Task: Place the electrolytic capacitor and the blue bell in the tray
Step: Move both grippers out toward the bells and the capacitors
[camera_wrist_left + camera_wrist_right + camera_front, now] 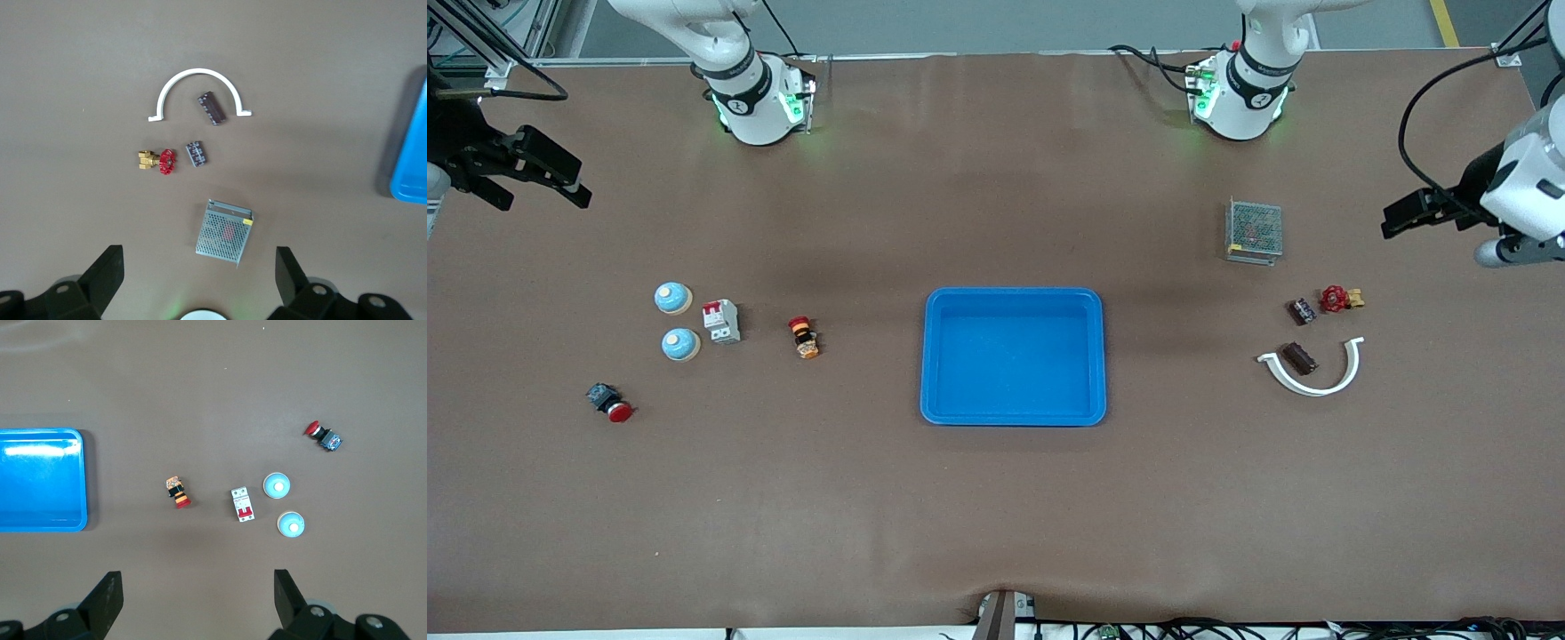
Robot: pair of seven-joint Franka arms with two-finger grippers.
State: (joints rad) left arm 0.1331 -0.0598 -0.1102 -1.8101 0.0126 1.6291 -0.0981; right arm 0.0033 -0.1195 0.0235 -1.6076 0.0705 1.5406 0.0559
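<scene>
Front view: tray [1013, 356] sits mid-table, empty. Risk: two blue bells [672, 298] [680, 344] lie toward the right arm's end, twins, so either may get picked; the breaker [721, 321] just beside them at 3 o'clock could get bumped w/ wide jaws. Two dark capacitors [1302, 310] [1299, 358] lie toward the left arm's end; one sits inside the white arc [1316, 378], which could snag a finger. Left gripper [1414, 213] and right gripper [525, 173] hang over the table ends, left moving, right waiting, holding nothing.

Left wrist view: fingers [107, 273] spread wide, empty. Capacitors are small brown cylinders lying flat, prob. roll. Red valve [160, 161] is near one cap at 9 o'clock. Mesh box [224, 231] is nearest.

Right wrist view: fingers [107, 597] wide apart, empty. Bells are domed, slick, w/ white buttons; grip may slip.
</scene>
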